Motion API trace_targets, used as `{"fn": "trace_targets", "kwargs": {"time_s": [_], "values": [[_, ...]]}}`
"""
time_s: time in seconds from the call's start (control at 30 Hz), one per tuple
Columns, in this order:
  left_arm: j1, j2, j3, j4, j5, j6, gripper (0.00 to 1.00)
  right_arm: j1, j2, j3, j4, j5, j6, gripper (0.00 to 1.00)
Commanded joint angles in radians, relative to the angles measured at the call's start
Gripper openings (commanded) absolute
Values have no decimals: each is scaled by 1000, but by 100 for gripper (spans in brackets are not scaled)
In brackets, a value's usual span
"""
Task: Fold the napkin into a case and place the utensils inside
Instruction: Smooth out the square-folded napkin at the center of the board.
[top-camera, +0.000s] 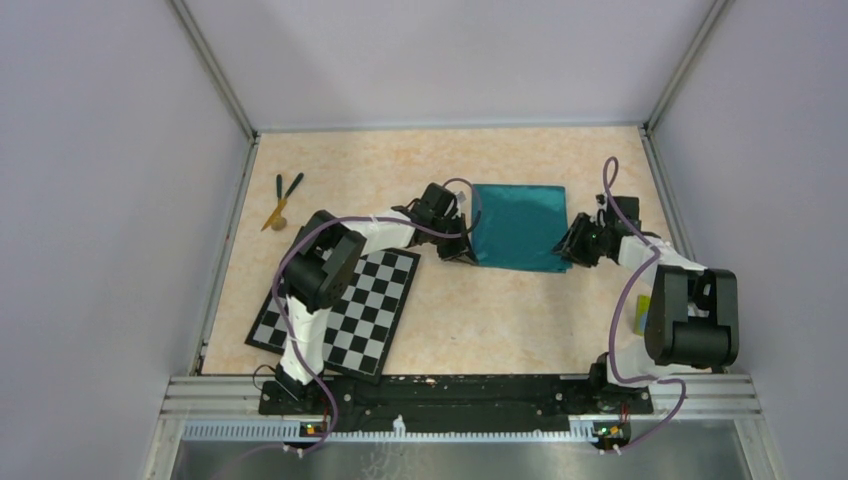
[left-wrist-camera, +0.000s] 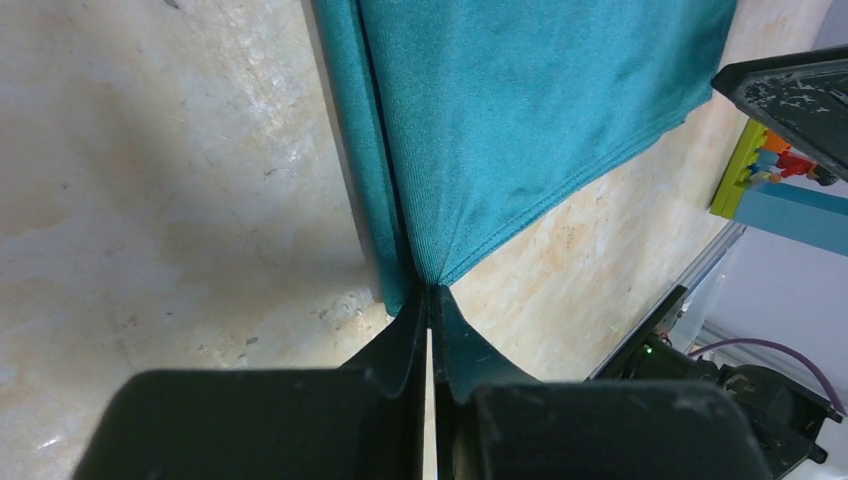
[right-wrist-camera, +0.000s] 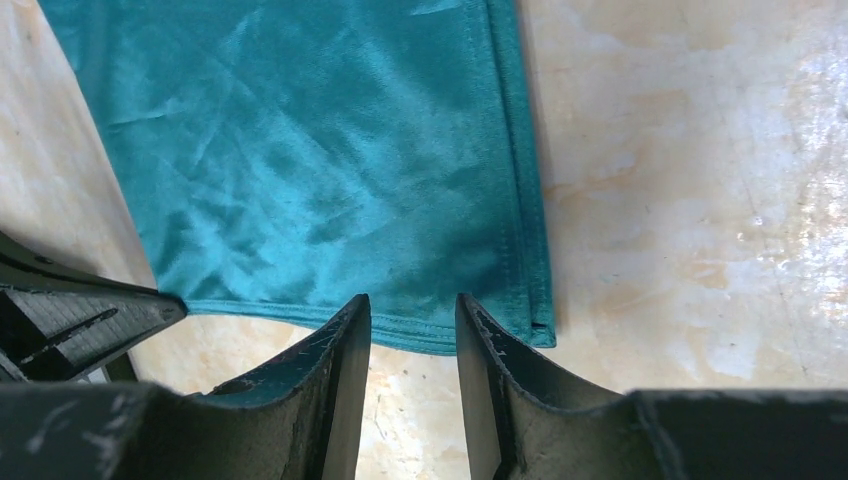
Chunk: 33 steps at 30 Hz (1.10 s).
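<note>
The teal napkin (top-camera: 518, 227) lies as a broad, nearly square sheet in the middle of the table; no case is in view. My left gripper (top-camera: 462, 250) is at the napkin's near left corner. In the left wrist view its jaws (left-wrist-camera: 428, 300) are shut on that corner of the napkin (left-wrist-camera: 520, 110), which pulls up into a point. My right gripper (top-camera: 572, 246) is at the near right corner, open (right-wrist-camera: 412, 305), with the hem of the napkin (right-wrist-camera: 330, 170) just beyond its fingertips. The utensils (top-camera: 281, 200), two with dark green handles and tan heads, lie at the far left.
A black-and-white checkerboard (top-camera: 350, 310) lies under the left arm near the front. Coloured toy blocks (left-wrist-camera: 770, 170) stand by the right arm's base (top-camera: 640, 315). Metal rails and grey walls bound the table on the left, right and back.
</note>
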Motion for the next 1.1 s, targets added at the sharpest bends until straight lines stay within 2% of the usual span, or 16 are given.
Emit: {"fn": "trace_targets", "kwargs": {"time_s": [0.0,0.43,0.6,0.67,0.73,0.8,0.87,0.97,1.07], "values": [[2,-90,7,12,24,17,3,11,-38,49,5,14,-23,37],[11,-77,-51,18,-21,30,4,53,-26,51,24,-22,-25,40],[23,-55,-58,24,-17,38,6,97,-35,66,76,-117,-4,50],[25,-45,-58,34,-5,36,6,160,-23,81,134,-162,41,55],[25,-35,-58,40,5,33,6,231,21,122,182,-194,90,59],[25,-33,-64,43,3,33,5,300,91,158,292,-244,163,76],[29,-32,-71,47,2,33,5,346,174,190,401,-278,250,80],[33,-25,-77,60,16,28,5,356,302,237,542,-335,353,81],[33,-15,-84,77,41,19,4,359,401,299,598,-377,397,80]]}}
